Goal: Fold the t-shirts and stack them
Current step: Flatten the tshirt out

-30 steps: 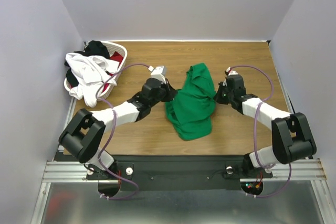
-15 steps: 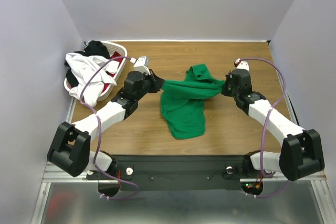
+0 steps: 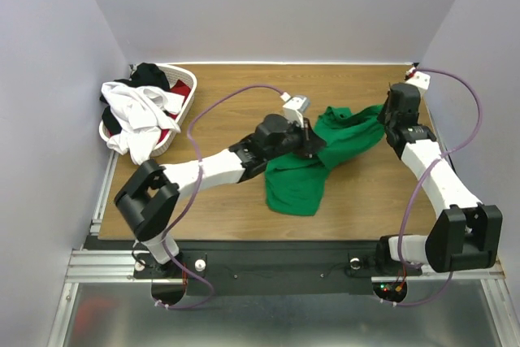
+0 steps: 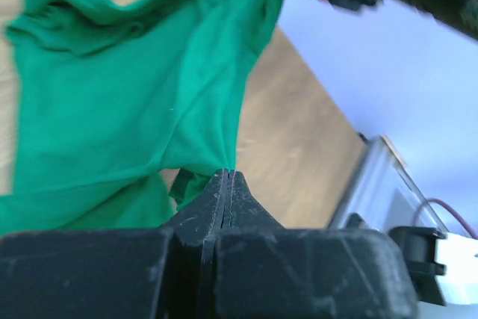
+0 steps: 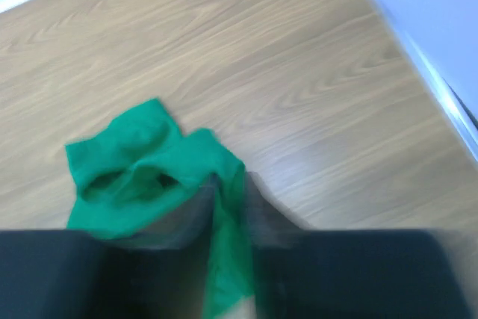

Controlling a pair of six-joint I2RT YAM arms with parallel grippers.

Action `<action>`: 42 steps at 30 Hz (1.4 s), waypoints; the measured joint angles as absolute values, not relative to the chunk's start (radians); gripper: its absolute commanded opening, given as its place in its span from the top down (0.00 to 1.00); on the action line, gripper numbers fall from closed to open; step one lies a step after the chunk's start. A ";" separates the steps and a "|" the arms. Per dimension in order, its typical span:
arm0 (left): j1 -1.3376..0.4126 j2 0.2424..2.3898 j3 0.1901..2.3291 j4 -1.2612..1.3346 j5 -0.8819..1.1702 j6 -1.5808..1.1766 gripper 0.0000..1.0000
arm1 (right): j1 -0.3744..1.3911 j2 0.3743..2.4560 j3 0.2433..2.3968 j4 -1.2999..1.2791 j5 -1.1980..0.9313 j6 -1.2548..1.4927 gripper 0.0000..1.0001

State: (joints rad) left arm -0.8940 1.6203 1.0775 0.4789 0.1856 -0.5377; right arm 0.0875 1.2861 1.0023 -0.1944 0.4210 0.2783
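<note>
The bright green t-shirt (image 3: 299, 183) lies half spread on the wooden table, its upper part pulled into a band between my two grippers. My left gripper (image 3: 315, 142) is shut on a fold of it near the table's middle; in the left wrist view the jaws (image 4: 227, 177) are pressed together with green cloth (image 4: 134, 102) running off their tip. My right gripper (image 3: 388, 119) is at the shirt's far right corner. In the blurred right wrist view its jaws (image 5: 228, 192) stand slightly parted, a strip of green cloth (image 5: 127, 169) between them. White (image 3: 138, 111), black (image 3: 148, 75) and red (image 3: 180, 91) t-shirts sit in the basket.
A white lattice laundry basket (image 3: 188, 107) stands at the back left, with the white cloth spilling over its near side. Grey walls close in the table at left, back and right; my right gripper is close to the right wall.
My left gripper has swung right to the table's middle with the shirt. The right gripper has moved back and right, stretching the cloth, and its jaws have parted a little.
</note>
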 measured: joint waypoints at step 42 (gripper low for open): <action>-0.678 1.690 0.933 0.385 -0.068 -0.471 0.06 | 0.419 1.252 0.599 -0.347 0.038 0.446 0.54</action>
State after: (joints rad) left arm -0.6781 1.6901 0.9329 0.3851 -0.0677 -0.4713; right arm 0.4191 1.2518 0.5991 -0.3470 0.0383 0.4461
